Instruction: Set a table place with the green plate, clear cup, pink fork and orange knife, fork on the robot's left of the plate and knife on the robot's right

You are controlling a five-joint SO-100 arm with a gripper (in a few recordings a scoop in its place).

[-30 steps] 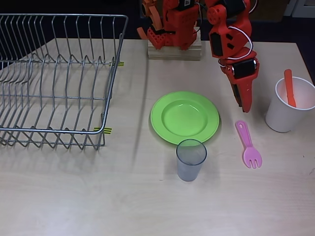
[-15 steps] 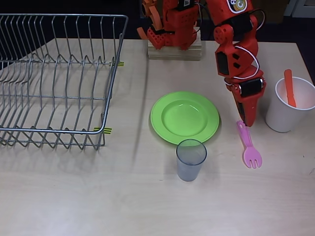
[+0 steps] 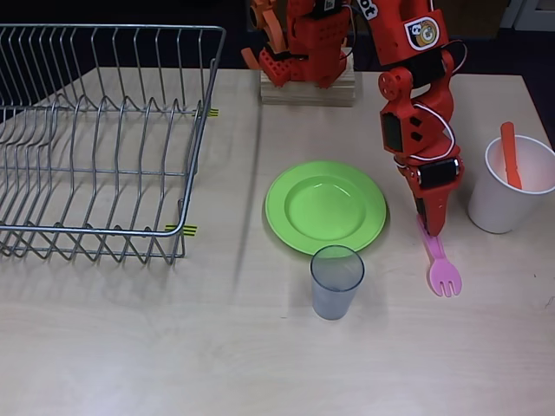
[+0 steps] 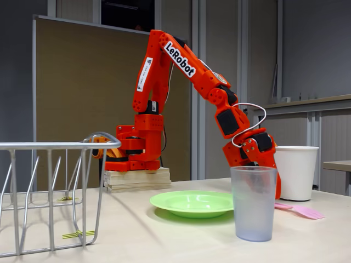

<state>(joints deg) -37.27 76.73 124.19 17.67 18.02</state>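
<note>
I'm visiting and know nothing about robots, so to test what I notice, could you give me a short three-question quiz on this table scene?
1. True or false: the orange knife lies flat on the table beside the green plate.
2. In the overhead view, which end of the pink fork does the tool cover? A) the tines B) the handle end C) neither
3. Fill in: in the overhead view, the clear cup stands just below the plate's ____ edge.

Key
1. False: it stands in the white cup.
2. B
3. lower
</note>
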